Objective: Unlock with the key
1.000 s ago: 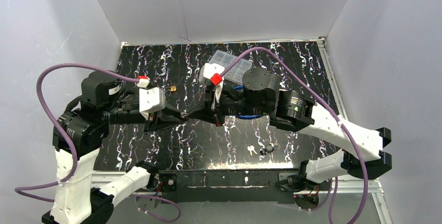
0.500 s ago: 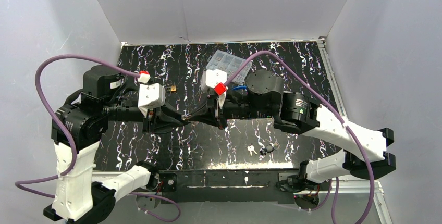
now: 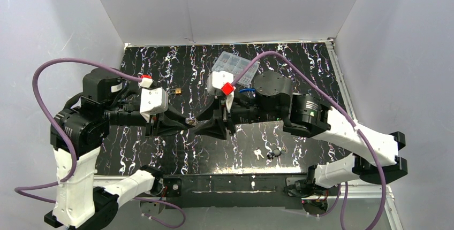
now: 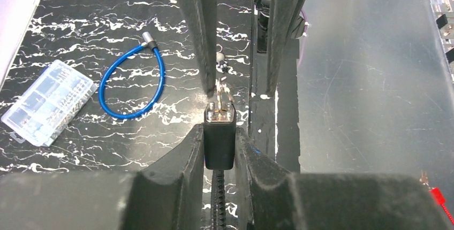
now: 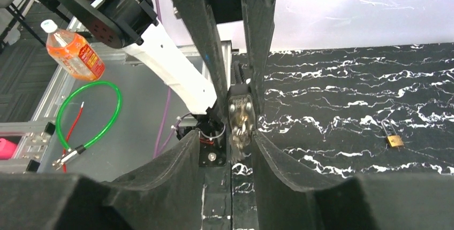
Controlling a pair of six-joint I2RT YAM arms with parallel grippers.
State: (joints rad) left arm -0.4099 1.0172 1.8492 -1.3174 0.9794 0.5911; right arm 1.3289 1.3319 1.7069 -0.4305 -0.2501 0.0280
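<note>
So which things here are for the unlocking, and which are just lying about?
For the job: small black lock, held by left fingers; silver key in its end.
Lying about: blue cable loop; clear plastic box; small brass padlock; orange drink bottle.

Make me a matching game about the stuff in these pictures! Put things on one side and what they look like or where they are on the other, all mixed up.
Things:
1. cable
2. plastic box
3. padlock
4. black lock

Clues:
A. squeezed in the left gripper
B. blue, curled in a loop
C. small and brass-coloured, lying on the table
D. see-through, with little compartments

Pairs: 1-B, 2-D, 3-C, 4-A
</note>
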